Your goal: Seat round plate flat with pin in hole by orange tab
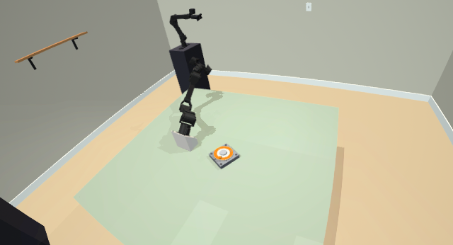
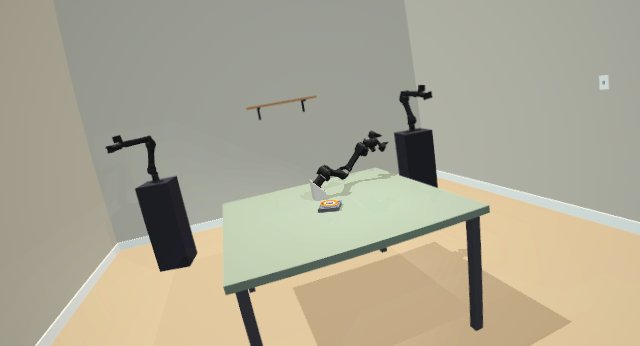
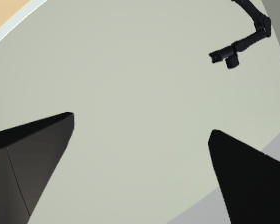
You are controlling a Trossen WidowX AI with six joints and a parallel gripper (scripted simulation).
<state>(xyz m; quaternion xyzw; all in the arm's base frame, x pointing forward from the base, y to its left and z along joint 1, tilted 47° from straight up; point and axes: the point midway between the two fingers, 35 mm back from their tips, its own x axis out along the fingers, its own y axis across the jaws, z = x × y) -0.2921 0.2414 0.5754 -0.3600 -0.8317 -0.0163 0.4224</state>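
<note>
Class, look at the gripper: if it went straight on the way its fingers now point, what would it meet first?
Most likely the table top. The open gripper points down beside the plate, apart from it. The wrist view shows only table surface between the fingers; depth is unclear.

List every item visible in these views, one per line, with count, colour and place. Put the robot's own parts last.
Table: one, pale green top on dark legs, centre of the room.
Base: one, grey square, on the table near its middle.
Round plate: one, orange ring with a pale centre, on the base.
Wall shelf: one, wooden on black brackets, back wall.
Pedestals: two, black, on the floor beside the table, each carrying a small black camera arm.
Wall switch plate: one, white, right wall.
Arm: one, black, reaching over the table.
Gripper: one, pale fingers spread open, empty, beside the base and apart from the plate.
</note>
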